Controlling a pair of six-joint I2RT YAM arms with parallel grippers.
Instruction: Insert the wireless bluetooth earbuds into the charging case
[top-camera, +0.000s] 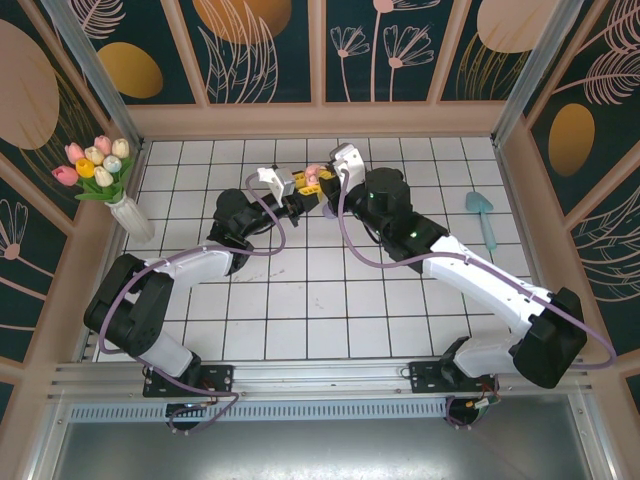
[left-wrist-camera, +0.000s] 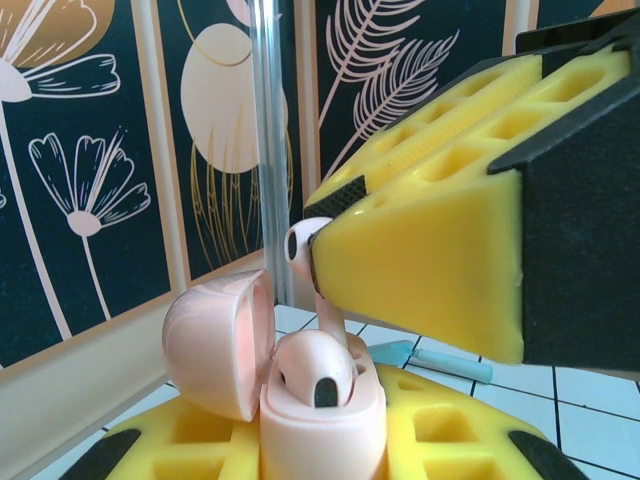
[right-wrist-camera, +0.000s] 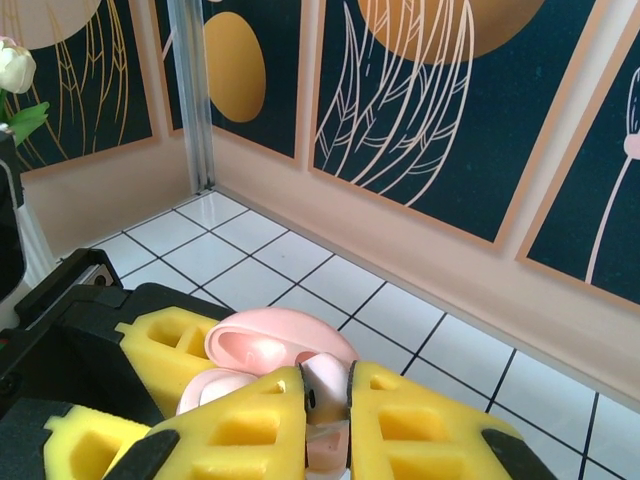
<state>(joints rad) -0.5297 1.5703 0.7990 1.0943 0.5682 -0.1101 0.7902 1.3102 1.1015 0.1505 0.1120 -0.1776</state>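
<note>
Left gripper (left-wrist-camera: 318, 460): yellow foam jaws clamped on the open pale pink clamshell charging case (left-wrist-camera: 322, 420), holding it upright as a steady target. Right gripper (right-wrist-camera: 350, 405): jaws pinching a pale pink short-stemmed earbud (left-wrist-camera: 300, 250), stem lowered at the case's mouth beside an already seated pink bud (left-wrist-camera: 318, 372).

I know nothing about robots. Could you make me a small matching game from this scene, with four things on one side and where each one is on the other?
Things:
1. charging case
2. pale pink earbud
3. tulips
4. teal tool

Places:
A. in a white vase on the left side
B. pinched in the right hand
C. lying on the tiles, far right
D. held in the left hand, lid open

Pairs: 1-D, 2-B, 3-A, 4-C
</note>
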